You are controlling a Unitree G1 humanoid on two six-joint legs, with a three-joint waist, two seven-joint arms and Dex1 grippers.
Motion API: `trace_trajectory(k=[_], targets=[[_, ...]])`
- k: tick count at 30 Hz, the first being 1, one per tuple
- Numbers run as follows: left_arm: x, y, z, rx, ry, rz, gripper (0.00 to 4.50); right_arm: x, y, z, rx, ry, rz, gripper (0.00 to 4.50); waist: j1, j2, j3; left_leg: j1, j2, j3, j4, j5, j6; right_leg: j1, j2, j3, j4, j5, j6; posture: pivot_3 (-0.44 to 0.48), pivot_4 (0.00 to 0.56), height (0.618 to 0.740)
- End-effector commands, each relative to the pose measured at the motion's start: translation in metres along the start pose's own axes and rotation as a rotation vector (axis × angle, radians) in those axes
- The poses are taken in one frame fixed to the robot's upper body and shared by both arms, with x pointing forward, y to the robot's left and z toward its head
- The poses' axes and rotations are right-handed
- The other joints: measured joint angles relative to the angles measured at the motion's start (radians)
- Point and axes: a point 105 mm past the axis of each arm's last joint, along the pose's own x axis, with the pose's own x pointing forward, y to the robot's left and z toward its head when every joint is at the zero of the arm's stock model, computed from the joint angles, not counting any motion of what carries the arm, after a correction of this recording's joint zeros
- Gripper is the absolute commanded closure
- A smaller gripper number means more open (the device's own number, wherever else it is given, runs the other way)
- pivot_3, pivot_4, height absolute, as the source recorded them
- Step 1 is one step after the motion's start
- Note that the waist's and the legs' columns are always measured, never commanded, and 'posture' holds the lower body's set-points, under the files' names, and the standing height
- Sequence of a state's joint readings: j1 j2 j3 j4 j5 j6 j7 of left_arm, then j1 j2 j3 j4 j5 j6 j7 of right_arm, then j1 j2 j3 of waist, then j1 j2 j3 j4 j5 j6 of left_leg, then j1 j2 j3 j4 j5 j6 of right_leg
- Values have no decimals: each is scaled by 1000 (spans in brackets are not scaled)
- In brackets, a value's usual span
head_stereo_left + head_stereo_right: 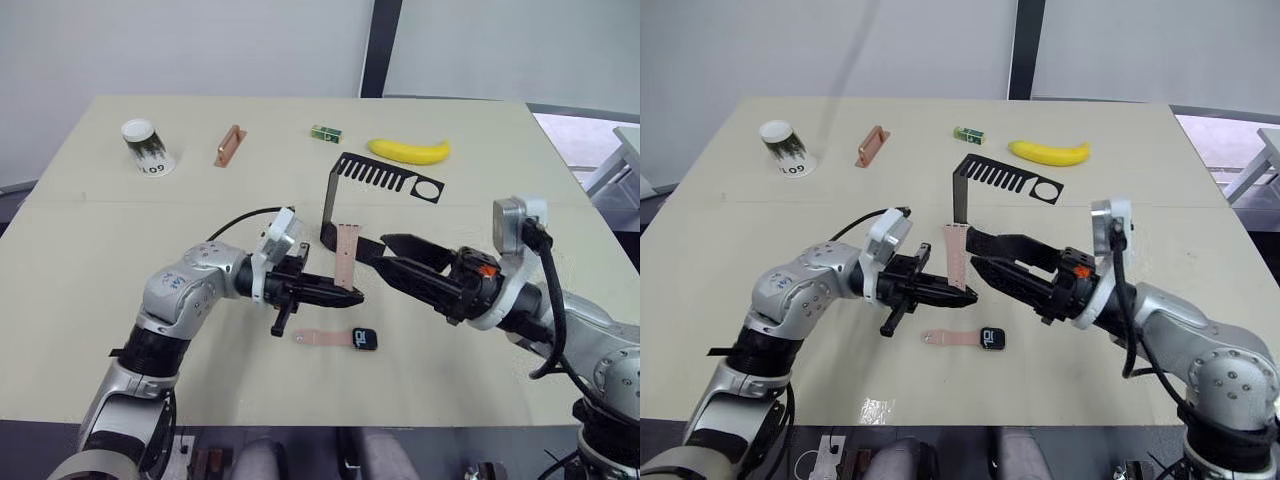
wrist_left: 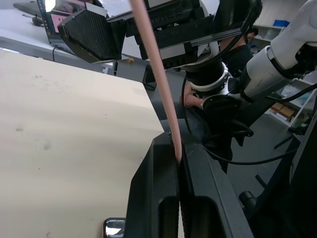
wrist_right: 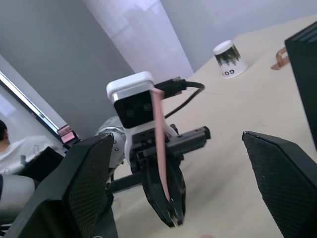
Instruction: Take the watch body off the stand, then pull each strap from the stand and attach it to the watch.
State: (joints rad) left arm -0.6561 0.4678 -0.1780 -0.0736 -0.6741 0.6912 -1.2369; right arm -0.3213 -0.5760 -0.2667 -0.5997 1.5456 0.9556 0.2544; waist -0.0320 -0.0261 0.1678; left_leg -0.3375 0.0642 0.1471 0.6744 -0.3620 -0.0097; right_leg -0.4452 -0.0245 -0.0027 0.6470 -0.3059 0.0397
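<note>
The left gripper [image 1: 345,296] is pressed together on the lower end of one pinkish strap [image 1: 346,252], which stands upright above its fingertips near the middle of the table [image 1: 90,250]. The right gripper [image 1: 378,255] faces it from the other side with its two fingers spread wide, one above the other, and its tips just beside the held strap; whether they touch it cannot be told. In the right wrist view the strap rises between the two spread fingers, with clear room on either side.

The stand [image 1: 385,180] sits just behind the two grippers, toward the far edge, its slotted top plate reaching out to the right.

The watch body [image 1: 364,338] lies flat on the table in front of the grippers, toward the near edge, with the second strap [image 1: 322,338] lying at its left end.

Along the far edge sit a paper cup [image 1: 148,146] near the far left corner, a copper-brown block [image 1: 229,145], a small green box [image 1: 326,132] and a banana [image 1: 409,150]. The left side of the table and its near left corner are bare.
</note>
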Motion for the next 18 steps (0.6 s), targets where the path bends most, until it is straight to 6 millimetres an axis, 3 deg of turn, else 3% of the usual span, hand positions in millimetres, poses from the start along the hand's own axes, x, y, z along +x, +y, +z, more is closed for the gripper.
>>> trace_trajectory(k=[1,6,10,18], targets=[[6,-5,6,16,-13,-53,4500,10,4,6,-5,-33,10,52,-1,0,0,0,0,0,0,0,0,0,0,0,0,0,0,0,150,740],[8,-6,7,14,-12,-70,4500,18,4,4,2,-41,7,52,1,0,0,-1,0,0,-1,0,0,0,0,0,-1,0,1,0,150,740],[9,-6,7,14,-12,-68,4500,22,1,4,1,-36,-5,1254,1,0,0,-1,0,0,-1,0,0,0,0,0,-1,0,1,0,150,740],[9,-4,8,23,-13,-58,4500,25,3,4,2,-31,17,1254,1,0,0,-1,0,0,-1,0,0,0,0,0,-2,0,1,0,150,740]])
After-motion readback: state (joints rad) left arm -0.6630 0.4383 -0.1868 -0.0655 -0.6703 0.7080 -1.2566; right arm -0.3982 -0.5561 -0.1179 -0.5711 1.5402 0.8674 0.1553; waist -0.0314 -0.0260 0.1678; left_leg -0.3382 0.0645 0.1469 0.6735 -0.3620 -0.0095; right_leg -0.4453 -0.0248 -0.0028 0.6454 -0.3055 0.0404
